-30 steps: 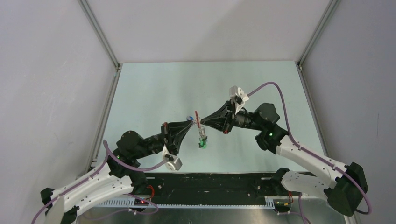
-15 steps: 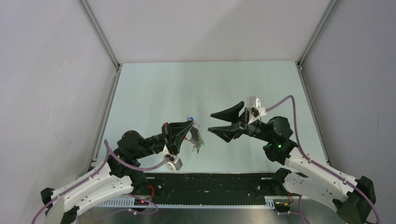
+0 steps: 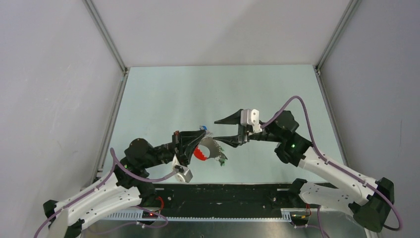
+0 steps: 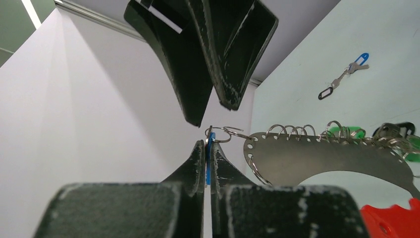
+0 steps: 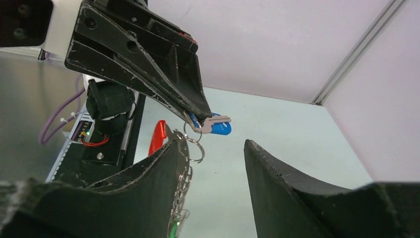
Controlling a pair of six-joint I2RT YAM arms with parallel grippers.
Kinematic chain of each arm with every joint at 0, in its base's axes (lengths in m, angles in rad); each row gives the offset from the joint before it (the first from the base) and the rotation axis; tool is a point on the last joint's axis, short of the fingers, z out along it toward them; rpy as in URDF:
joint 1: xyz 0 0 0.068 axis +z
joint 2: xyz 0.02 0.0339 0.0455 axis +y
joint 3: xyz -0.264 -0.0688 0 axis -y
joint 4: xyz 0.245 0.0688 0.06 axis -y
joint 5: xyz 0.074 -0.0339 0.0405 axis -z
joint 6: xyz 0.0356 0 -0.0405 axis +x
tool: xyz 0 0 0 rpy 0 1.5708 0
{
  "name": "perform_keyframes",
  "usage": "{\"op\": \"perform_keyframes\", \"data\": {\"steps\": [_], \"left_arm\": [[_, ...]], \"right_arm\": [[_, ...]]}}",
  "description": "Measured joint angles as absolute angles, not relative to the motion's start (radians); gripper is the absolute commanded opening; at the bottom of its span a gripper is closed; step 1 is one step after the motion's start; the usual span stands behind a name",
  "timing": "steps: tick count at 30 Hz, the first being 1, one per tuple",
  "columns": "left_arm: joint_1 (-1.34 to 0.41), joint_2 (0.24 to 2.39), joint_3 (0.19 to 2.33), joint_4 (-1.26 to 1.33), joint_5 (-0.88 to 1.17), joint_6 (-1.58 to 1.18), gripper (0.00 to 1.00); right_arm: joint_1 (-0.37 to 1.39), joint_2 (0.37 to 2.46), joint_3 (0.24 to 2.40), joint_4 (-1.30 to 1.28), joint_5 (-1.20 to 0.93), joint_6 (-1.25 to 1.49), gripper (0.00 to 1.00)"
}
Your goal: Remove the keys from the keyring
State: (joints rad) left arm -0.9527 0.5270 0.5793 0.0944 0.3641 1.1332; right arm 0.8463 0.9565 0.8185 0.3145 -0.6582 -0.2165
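Observation:
My left gripper is shut on a blue-capped key, edge-on between its pads. From that key's small ring hangs the keyring, a silver plate with a row of rings and a red curved band. A green-capped key dangles at its far end. My right gripper stands open beside the plate. One of its fingers lies along the row of rings; the other is apart, and nothing is gripped.
A separate small cluster with a blue tag and a black tag lies on the pale green table. White walls with metal corner rails close the back and sides. A black rail runs along the near edge between the arm bases.
My right gripper let go of the keyring, opened, drew back right, then came in again beside it. The keyring swung down from the left gripper and turned, showing its red band.

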Motion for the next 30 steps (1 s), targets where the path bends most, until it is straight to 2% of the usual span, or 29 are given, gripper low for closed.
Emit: {"op": "perform_keyframes", "data": {"steps": [9,11,14,16,19,22,24,26,27,29,30], "left_arm": [[-0.952,0.522,0.579,0.094,0.373,1.133,0.0],[-0.952,0.521,0.579,0.094,0.373,1.133,0.0],[-0.952,0.52,0.579,0.094,0.373,1.133,0.0],[-0.952,0.521,0.579,0.094,0.373,1.133,0.0],[-0.952,0.521,0.579,0.094,0.373,1.133,0.0],[-0.952,0.521,0.579,0.094,0.373,1.133,0.0],[-0.952,0.522,0.579,0.094,0.374,1.133,0.0],[-0.952,0.523,0.579,0.094,0.374,1.133,0.0],[-0.952,0.523,0.579,0.094,0.374,1.133,0.0],[-0.952,0.524,0.579,0.093,0.374,1.132,0.0],[-0.952,0.524,0.579,0.091,0.374,1.133,0.0]], "right_arm": [[0.862,1.052,0.897,0.193,-0.723,-0.334,0.42],[0.867,1.059,0.904,0.175,-0.735,-0.347,0.33],[0.871,1.062,0.911,0.157,-0.748,-0.364,0.26],[0.873,1.062,0.912,0.151,-0.752,-0.368,0.27],[0.873,1.063,0.912,0.15,-0.759,-0.364,0.34],[0.878,1.065,0.912,0.151,-0.767,-0.358,0.35],[0.883,1.066,0.912,0.152,-0.769,-0.354,0.3],[0.886,1.066,0.912,0.152,-0.768,-0.351,0.19],[0.886,1.066,0.912,0.154,-0.768,-0.352,0.1],[0.887,1.066,0.912,0.156,-0.768,-0.347,0.0],[0.887,1.066,0.913,0.158,-0.767,-0.344,0.0]]}}
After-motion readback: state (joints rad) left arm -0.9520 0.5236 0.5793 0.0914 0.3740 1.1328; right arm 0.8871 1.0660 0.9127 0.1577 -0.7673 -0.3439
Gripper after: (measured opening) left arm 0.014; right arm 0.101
